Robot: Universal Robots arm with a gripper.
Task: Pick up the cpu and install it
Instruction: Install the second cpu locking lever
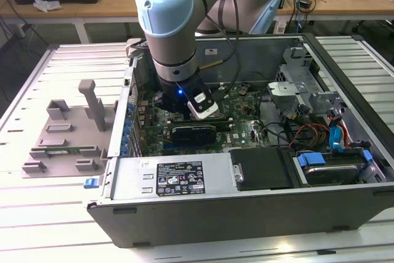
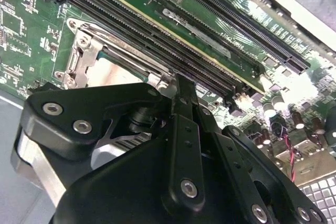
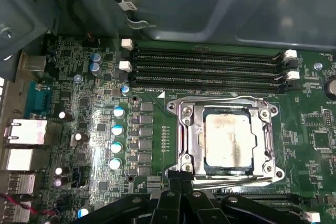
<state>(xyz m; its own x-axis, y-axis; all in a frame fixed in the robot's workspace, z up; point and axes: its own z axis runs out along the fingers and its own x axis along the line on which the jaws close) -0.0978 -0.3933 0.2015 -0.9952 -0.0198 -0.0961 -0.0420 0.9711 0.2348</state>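
Observation:
The cpu (image 3: 228, 140), a pale silver square with smudges on its top, lies flat inside the metal socket frame (image 3: 190, 129) on the green motherboard. In the second wrist view a strip of the cpu (image 2: 113, 73) shows beyond the black gripper body. My gripper (image 3: 177, 178) hovers just off one edge of the socket, its two black fingers pressed together with nothing between them. In the exterior view the gripper (image 1: 200, 108) reaches down into the open computer case (image 1: 246, 214).
Black memory slots (image 3: 210, 66) run along one side of the socket, with capacitors (image 3: 116, 129) along another. A grey plastic fixture (image 1: 68, 127) sits on the slatted table at the exterior view's left. Cables and drive bays (image 1: 320, 133) fill the case's right part.

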